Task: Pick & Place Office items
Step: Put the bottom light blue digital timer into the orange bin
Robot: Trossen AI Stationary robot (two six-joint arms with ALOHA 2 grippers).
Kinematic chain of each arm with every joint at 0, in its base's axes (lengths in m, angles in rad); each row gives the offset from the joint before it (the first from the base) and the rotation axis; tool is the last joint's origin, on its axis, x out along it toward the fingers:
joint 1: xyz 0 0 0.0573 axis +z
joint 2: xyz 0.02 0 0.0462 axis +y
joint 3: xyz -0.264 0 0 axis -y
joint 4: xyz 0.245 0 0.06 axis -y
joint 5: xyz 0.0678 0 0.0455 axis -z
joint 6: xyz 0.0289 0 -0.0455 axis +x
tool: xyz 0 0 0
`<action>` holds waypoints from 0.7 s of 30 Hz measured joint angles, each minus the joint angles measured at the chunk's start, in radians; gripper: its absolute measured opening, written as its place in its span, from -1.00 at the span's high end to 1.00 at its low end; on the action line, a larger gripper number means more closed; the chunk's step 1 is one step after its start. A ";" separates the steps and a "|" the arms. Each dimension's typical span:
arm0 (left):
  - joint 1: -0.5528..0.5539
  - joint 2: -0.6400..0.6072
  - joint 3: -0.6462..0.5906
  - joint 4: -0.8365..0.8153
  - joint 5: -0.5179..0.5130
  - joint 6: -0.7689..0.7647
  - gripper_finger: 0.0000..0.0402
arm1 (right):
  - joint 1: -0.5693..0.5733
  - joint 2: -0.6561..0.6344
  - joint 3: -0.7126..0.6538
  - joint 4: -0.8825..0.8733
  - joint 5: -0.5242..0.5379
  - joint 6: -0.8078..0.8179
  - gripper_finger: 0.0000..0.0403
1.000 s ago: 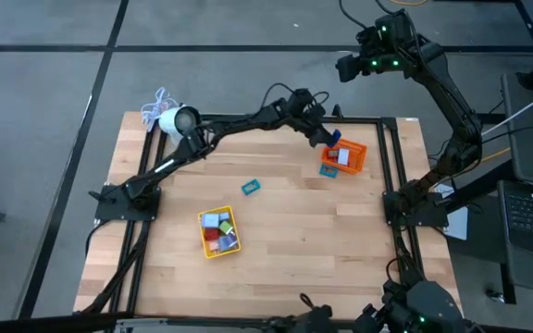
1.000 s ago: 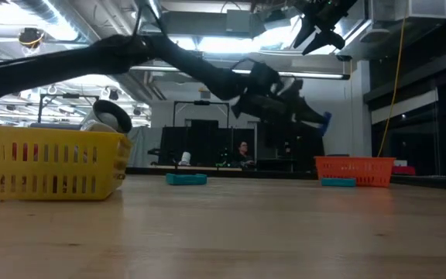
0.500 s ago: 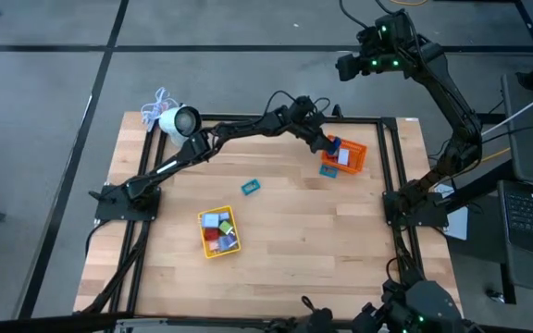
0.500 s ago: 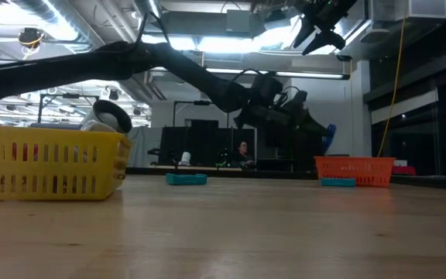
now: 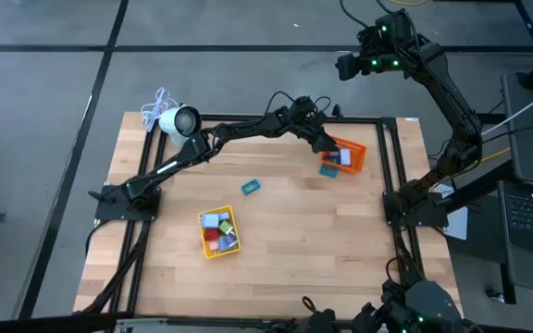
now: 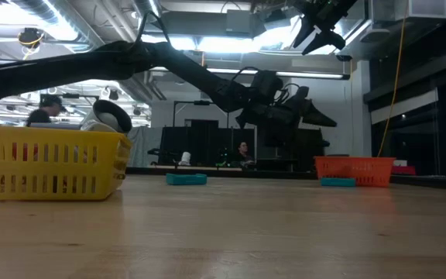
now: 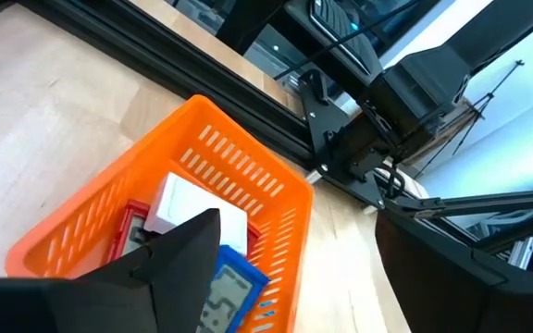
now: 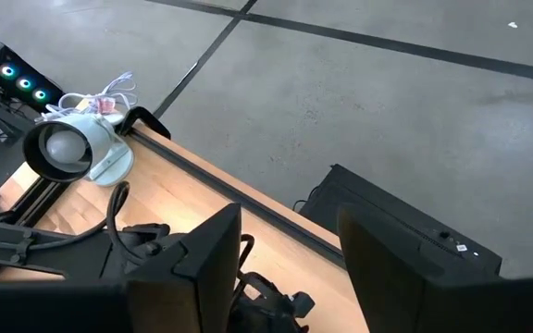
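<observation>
Plastic, small and blocky, is what these office items look like, and the spread is plain from above: a teal piece (image 5: 251,187) lies alone on the bare wood mid-table, another teal one (image 5: 327,171) sits just outside the orange tray (image 5: 356,162), a handful fills the yellow tray (image 5: 230,239) nearer the front, and inside the orange one the left wrist view shows a blue calculator-like piece (image 7: 222,289), a white block (image 7: 192,209) and something red (image 7: 133,228). The left gripper (image 5: 327,148) hovers over that orange tray, fingers spread with nothing between them, and the blue piece lies right below in the basket. The right gripper (image 5: 348,67) is parked high beyond the table's far edge, its fingers parted and empty too. My read on handling: these pieces look light and rigid, smooth enough to slip, so pinch across the short flat sides, low and square, not on a corner. The lone teal piece lies flat on wood, open all round, probably the easiest take. The white round device (image 5: 176,120) sits off at the far left corner, well apart.
</observation>
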 joint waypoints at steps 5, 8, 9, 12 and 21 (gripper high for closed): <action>0.000 -0.001 0.002 0.004 0.006 0.000 -0.37 | 0.000 0.000 0.000 0.000 -0.016 -0.003 0.07; 0.009 -0.024 0.006 0.000 0.015 0.006 -0.34 | 0.000 0.000 0.000 0.000 -0.060 -0.022 0.07; 0.013 -0.045 0.006 -0.020 0.015 0.027 -0.33 | 0.000 0.000 0.000 0.000 -0.082 -0.028 0.07; 0.043 -0.140 0.008 -0.137 0.011 0.139 -0.30 | 0.004 0.000 0.000 0.000 -0.180 -0.048 0.07; 0.196 -0.493 0.011 -0.815 -0.383 0.616 -0.29 | 0.092 0.000 0.000 0.004 -0.290 -0.106 0.07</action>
